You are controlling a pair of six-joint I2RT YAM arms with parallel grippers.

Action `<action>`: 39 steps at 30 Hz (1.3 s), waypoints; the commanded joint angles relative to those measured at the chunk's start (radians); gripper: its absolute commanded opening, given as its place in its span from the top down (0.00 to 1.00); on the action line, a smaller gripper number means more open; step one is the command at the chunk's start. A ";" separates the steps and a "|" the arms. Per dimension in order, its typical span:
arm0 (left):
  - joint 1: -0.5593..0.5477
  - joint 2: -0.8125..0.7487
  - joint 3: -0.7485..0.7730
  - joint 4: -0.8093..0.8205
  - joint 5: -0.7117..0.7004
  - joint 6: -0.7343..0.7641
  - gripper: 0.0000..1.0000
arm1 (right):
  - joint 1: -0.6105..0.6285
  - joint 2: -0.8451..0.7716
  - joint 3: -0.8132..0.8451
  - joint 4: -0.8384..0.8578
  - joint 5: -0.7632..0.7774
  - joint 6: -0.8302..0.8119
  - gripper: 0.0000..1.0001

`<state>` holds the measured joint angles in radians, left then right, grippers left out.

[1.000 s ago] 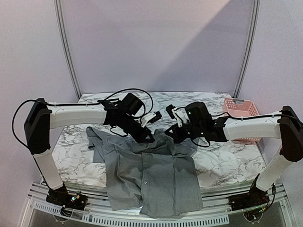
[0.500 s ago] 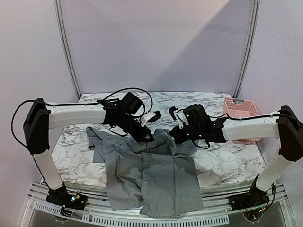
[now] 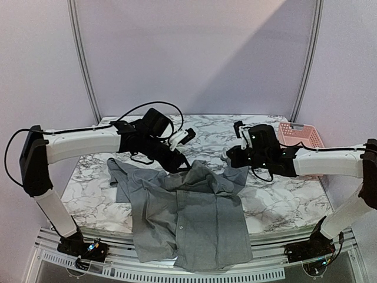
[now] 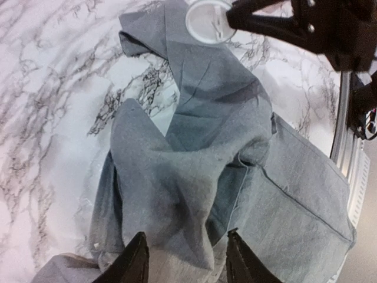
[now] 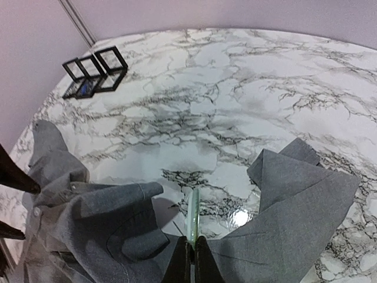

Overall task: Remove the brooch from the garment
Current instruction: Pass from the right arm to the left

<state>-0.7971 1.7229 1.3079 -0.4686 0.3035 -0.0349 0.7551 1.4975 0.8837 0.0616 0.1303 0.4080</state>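
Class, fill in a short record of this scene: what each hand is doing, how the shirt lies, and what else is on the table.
Left hand: open, fingers apart over the bunched collar end of the grey shirt
Right hand: shut on a round pale disc
Shirt: spread on the marble table, lower part over the near edge
Other items: pink basket at far right; small black boxes

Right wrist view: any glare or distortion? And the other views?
Right wrist view: glare spot on the marble table beside the garment, far edge bowed. Left wrist view: slightly soft. Top external view: sharp, diagonal shadow on the back wall.
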 commanded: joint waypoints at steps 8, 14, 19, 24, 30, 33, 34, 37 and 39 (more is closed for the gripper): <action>0.059 -0.366 -0.170 0.267 -0.144 -0.085 0.07 | -0.099 -0.089 -0.070 0.305 -0.555 0.028 1.00; 0.058 -0.363 -0.183 0.317 0.073 -0.218 0.07 | -0.108 -0.061 0.000 0.292 -0.880 0.021 1.00; 0.056 -0.348 -0.222 0.389 0.282 -0.296 0.09 | -0.108 -0.027 0.086 0.150 -1.039 -0.037 1.00; 0.055 -0.325 -0.245 0.445 0.408 -0.340 0.09 | -0.107 0.017 0.135 0.138 -1.185 -0.036 1.00; 0.044 -0.272 -0.247 0.452 0.468 -0.353 0.13 | -0.106 0.064 0.141 0.206 -1.269 0.023 1.00; 0.042 -0.252 -0.238 0.452 0.486 -0.351 0.19 | -0.106 0.081 0.155 0.200 -1.293 0.037 1.00; 0.042 -0.247 -0.235 0.452 0.491 -0.350 0.22 | -0.106 0.085 0.158 0.194 -1.296 0.037 1.00; 0.039 -0.229 -0.222 0.452 0.493 -0.344 0.35 | -0.102 0.096 0.168 0.173 -1.300 0.028 1.00; 0.035 -0.215 -0.215 0.452 0.500 -0.344 0.42 | -0.101 0.099 0.172 0.166 -1.299 0.025 1.00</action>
<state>-0.7509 1.4826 1.0729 -0.0349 0.7704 -0.3824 0.6533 1.5791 1.0218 0.2398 -1.1351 0.4294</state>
